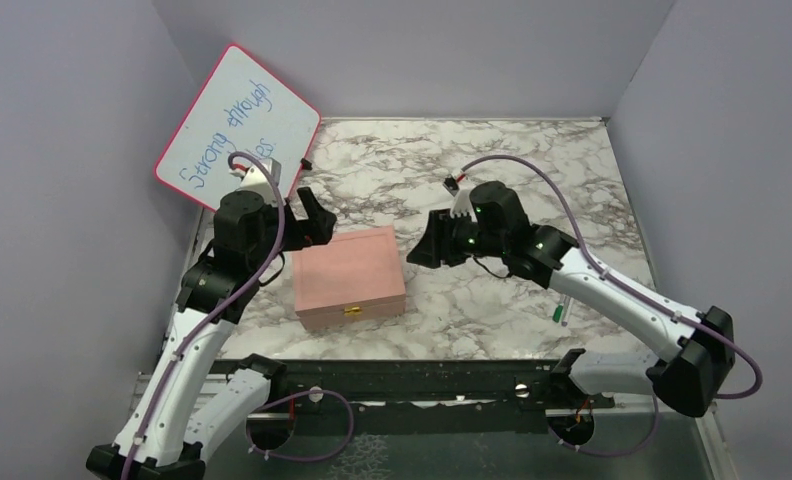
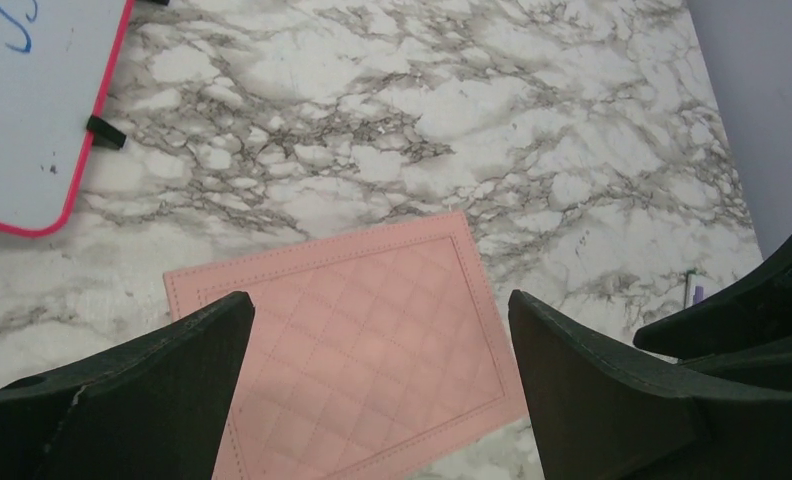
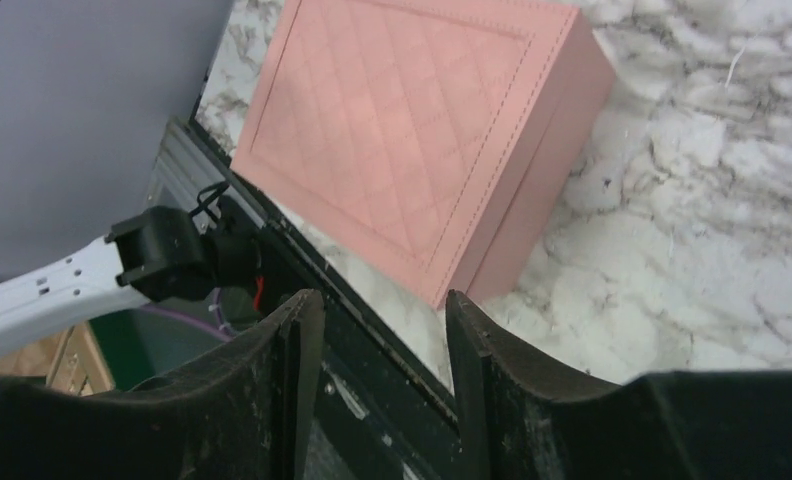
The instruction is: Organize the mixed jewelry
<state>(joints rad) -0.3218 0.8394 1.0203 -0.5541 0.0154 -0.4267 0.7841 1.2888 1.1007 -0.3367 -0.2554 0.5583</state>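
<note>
Pink box point(image 1: 347, 270) shut on tabletop point(image 1: 492, 150); cannot tell where jewelry sits. Left gripper point(image 1: 310, 215) wide open, empty, at its 10 o'clock; right gripper point(image 1: 432, 245) open, empty, at 2. Pen point(image 1: 560, 310) at 3, whiteboard point(image 1: 237, 125) at 11.

Pink quilted box point(image 1: 349, 270), grey-veined white table point(image 1: 492, 170)
</note>
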